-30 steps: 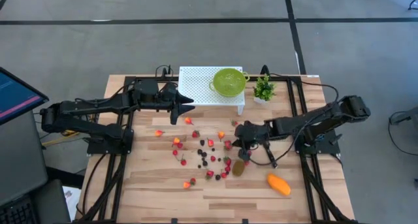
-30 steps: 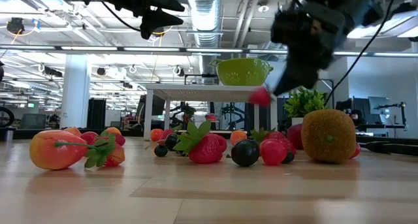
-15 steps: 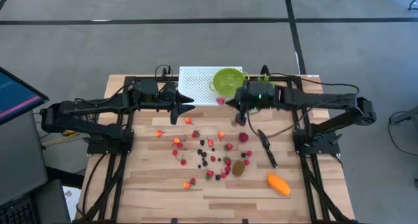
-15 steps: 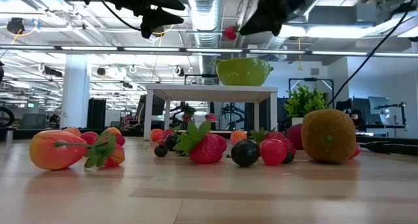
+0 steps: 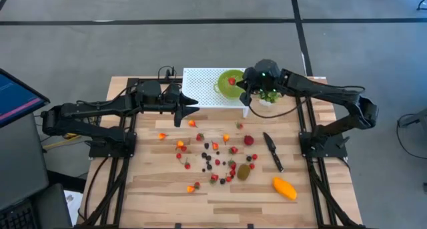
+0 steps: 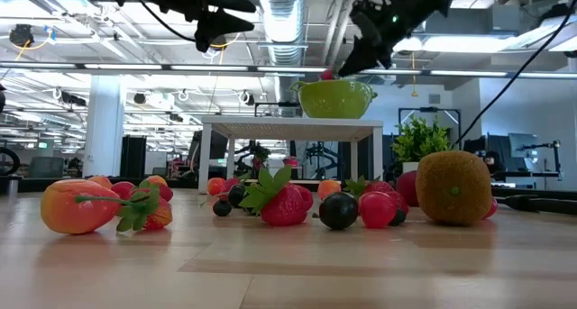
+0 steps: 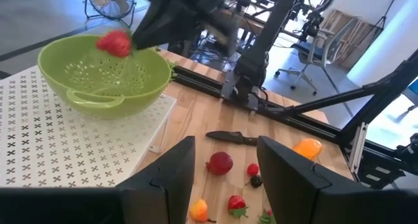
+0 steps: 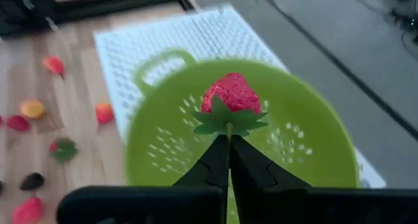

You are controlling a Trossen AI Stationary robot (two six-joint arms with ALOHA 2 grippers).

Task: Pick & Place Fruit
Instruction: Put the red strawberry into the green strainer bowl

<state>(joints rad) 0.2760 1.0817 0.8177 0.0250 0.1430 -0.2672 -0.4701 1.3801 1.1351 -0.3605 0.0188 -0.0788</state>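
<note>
- Left gripper [image 5: 193,107] parked in the air left of the green colander [image 5: 234,83], off the near-left corner of the white perforated stand [image 5: 200,89]; fingers [image 7: 173,178] partly spread with nothing between them, presumably waiting clear of the drop path.
- Scattered fruit on the wooden table [image 5: 153,182], in front of the colander: small red, orange and dark berry pieces [image 5: 215,159], none yet raised to the stand.
- Larger orange piece with a green stem [image 6: 77,207] far forward of the colander, nearest the low camera at the left of the spread.
- Green colander itself raised on the white stand at the back of the table, likely so that each piece has to be lifted and lowered in from above.
- Strawberry [image 8: 232,95] directly over the colander's bowl, just above the rim, pinched by its green leaves so that the red body points away from the fingertips; seemingly ready for release.
- Right gripper [image 8: 228,140] clamped tight on the strawberry's leafy cap, reaching over the colander from its right side, with the arm stretched across the back of the table.
- Small potted plant [image 5: 269,91] just right of the colander, under the right arm.
- Kiwi [image 5: 244,171], well forward of the colander, at the right edge of the berry spread.
- Black knife [image 5: 273,151], forward and right of the colander, not part of the job.
- Mango [image 5: 285,188], farthest forward and right of the colander, untouched.
</note>
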